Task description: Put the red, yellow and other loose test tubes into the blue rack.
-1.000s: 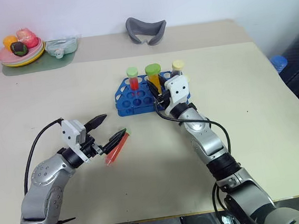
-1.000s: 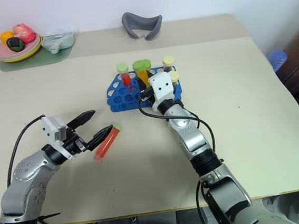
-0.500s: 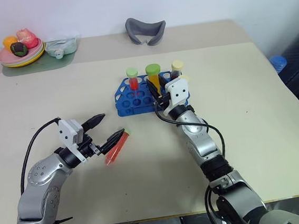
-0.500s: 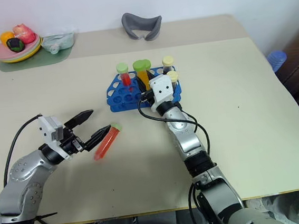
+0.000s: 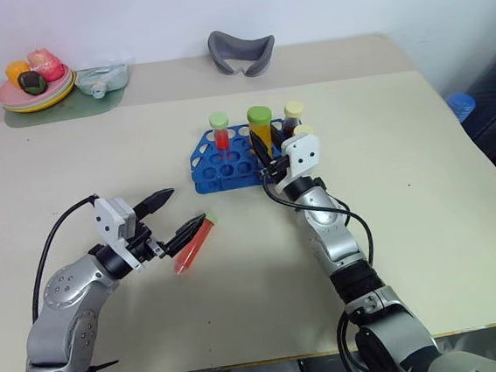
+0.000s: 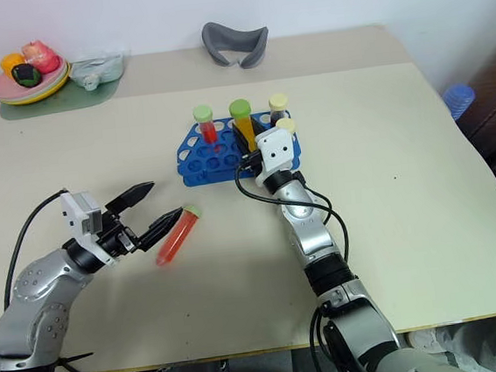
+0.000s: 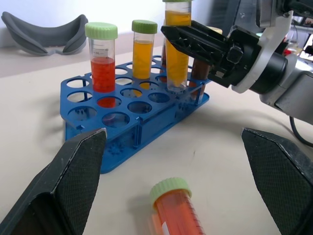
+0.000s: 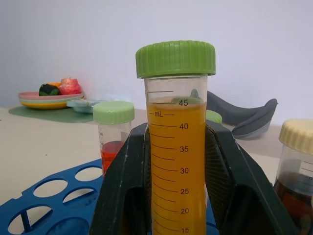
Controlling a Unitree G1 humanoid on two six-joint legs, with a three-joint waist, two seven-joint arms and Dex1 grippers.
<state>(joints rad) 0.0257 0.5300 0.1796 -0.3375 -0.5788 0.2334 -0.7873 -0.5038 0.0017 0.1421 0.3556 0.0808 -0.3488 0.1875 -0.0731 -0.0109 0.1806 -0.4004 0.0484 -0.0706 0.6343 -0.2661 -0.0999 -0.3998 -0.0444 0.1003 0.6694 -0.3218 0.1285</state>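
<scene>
At the far left corner of the worktop (image 5: 72, 185) sat a plate of fruit (image 5: 34, 83) on a green mat (image 5: 65, 107), with a small pale green object (image 5: 101, 77) beside it. Nearer the robot, the left end effector (image 5: 174, 217) rested with its two black fingers spread wide, grasping nothing. A loose red tube (image 5: 193, 244) with a green cap lay on its side just beyond the lower fingertip (whether the two touched could not be told). A grey curved object (image 5: 242, 50) lay at the back edge, well apart from everything else. Near the middle stood the blue rack (image 5: 220, 164), most of its holes bare, with a red-filled tube (image 5: 220, 131) upright in the back row and a second amber tube (image 7: 145, 49) behind it in the left wrist view. Just right of that, the right end effector (image 5: 262, 154) was clenched on the yellow tube (image 8: 176, 142), which it held upright over the rack's right end, green cap uppermost. Two cream-capped dark tubes (image 5: 295, 115) stood at the rack's right side.
</scene>
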